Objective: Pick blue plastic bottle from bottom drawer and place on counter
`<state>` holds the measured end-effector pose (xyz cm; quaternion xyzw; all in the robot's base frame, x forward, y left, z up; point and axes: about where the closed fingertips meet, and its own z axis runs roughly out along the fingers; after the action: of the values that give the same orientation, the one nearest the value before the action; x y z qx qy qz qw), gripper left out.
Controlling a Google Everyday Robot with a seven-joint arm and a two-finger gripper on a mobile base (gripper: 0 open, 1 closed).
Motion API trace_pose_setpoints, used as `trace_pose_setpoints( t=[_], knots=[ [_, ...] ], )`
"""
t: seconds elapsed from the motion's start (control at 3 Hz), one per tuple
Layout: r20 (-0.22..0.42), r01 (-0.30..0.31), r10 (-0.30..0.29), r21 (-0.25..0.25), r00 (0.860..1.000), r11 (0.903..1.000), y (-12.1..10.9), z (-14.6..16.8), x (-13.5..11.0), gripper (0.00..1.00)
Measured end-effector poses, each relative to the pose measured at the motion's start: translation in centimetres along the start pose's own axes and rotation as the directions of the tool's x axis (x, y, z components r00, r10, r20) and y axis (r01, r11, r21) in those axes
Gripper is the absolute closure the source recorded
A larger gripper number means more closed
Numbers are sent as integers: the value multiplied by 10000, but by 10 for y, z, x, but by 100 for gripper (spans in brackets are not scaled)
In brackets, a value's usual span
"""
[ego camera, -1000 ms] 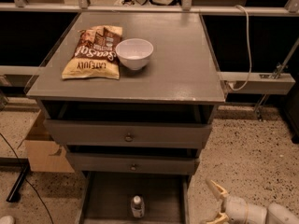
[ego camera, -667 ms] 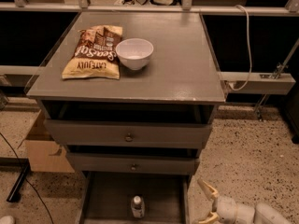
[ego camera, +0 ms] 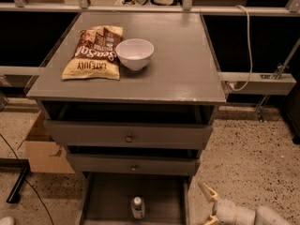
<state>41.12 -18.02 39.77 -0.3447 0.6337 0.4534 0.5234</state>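
The blue plastic bottle (ego camera: 137,207) stands upright in the pulled-out bottom drawer (ego camera: 108,198), exposed for grasping; the claw (ego camera: 207,206), spread open, hangs low beside the drawer's right edge, seemingly ready to reach in

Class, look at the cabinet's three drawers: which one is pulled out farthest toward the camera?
The bottom drawer, holding the blue plastic bottle; the knobbed top drawer and middle drawer sit further in. The open claw hovers to its right.

High frontal camera looks down on counter (ego camera: 178,64), gripper (ego camera: 209,205) lower right.
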Motion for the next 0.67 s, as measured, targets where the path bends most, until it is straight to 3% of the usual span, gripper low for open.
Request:
trace_pose_setpoints(
  t=[0.33, 0.67],
  knots=[
    [-413, 428, -416, 297, 9983, 9986, 5, 5, 13, 0],
    [-482, 563, -550, 273, 9973, 9980, 1, 21, 34, 0]
  ],
)
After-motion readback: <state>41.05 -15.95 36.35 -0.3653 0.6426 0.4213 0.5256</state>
